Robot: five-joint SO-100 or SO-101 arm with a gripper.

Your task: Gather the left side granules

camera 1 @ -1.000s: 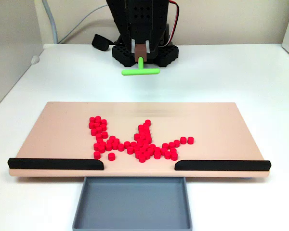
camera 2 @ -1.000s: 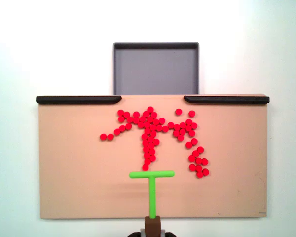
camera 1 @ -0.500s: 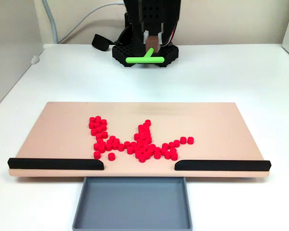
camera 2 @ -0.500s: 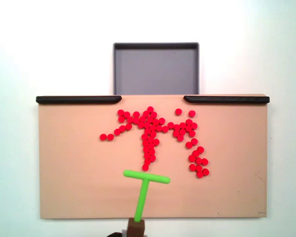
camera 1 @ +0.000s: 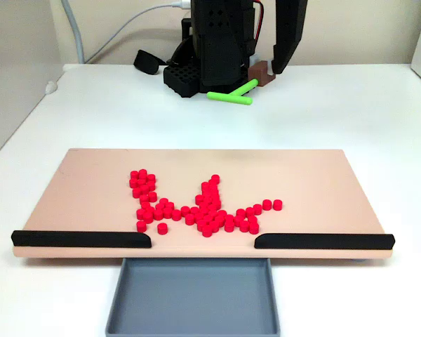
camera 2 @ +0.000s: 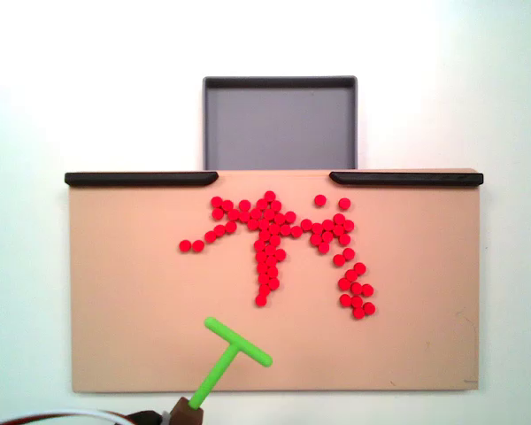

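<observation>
The red granules (camera 1: 203,207) lie in a branching cluster on the tan board (camera 1: 302,175), near its front middle. A small clump (camera 1: 142,181) sits to the left in that view. From above, the granules (camera 2: 274,235) spread below the gap between the strips, with a clump (camera 2: 356,297) at the right. My gripper (camera 1: 263,70) is shut on the brown end of the green T-shaped tool (camera 1: 231,95) and holds it raised near the arm's base. From above, the tool (camera 2: 226,363) slants over the board's lower edge, left of the granule column, touching no granules.
Two long black strips (camera 1: 81,239) (camera 1: 323,241) line the board's front edge with a gap between them. The grey tray (camera 1: 193,295) sits below that gap, shown from above as the tray (camera 2: 279,124). The arm's black base (camera 1: 196,74) and cables stand behind the board.
The tool has swung sideways and turned: right in the front view, left and slanted in the view from above. It has drawn away from the granule column. The granules have not moved.
</observation>
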